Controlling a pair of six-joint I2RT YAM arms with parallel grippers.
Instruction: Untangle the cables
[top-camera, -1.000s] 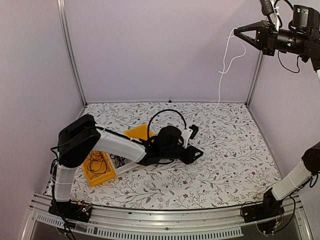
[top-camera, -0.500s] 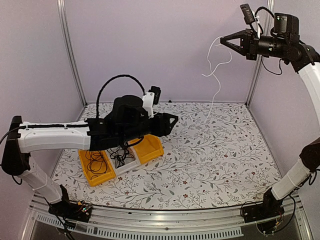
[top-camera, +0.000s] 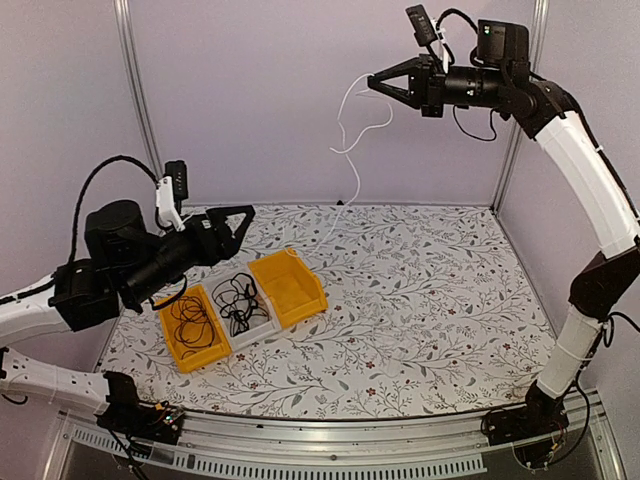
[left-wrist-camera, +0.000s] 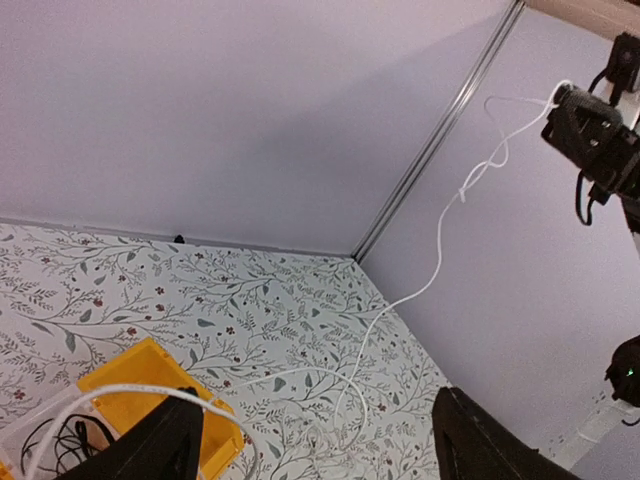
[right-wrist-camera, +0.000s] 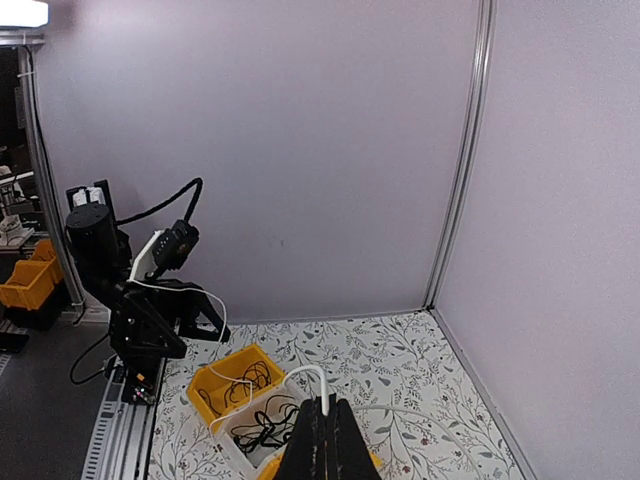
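A flat table with a white cover printed with little leaves and flowers (top-camera: 430, 320) stands inside plain pale purple walls (top-camera: 300, 100). Thin silver metal posts (top-camera: 140, 110) stand at the back corners. Near the left edge of the table, three small plastic bins sit side by side in a slanted row. There is a yellow bin (top-camera: 200, 358) nearest the front, a see-through white bin (top-camera: 262, 328) in the middle and a second yellow bin (top-camera: 290, 285) farthest back. A bunch of thin black cables (top-camera: 192, 325) lies curled in the front yellow bin, and another black bunch (top-camera: 238, 300) lies in the middle bin. The left gripper (top-camera: 240, 213) (left-wrist-camera: 318, 405) hangs in the air over the back left part of the table and points right. Its two black fingers (left-wrist-camera: 160, 445) are spread wide with nothing held between them. A long thin white cable (top-camera: 357, 185) (left-wrist-camera: 440, 270) runs mostly up and down. Its top is high above the back edge, and it wiggles down near the middle of that edge. From there it hangs in the air and heads left toward the bins. In the left wrist view a near part of it curves past the left finger, but I cannot tell if they touch. The right gripper (top-camera: 375, 82) (right-wrist-camera: 322, 425) is high up and points left, and its jaws are pinched tight on the top of the white cable.
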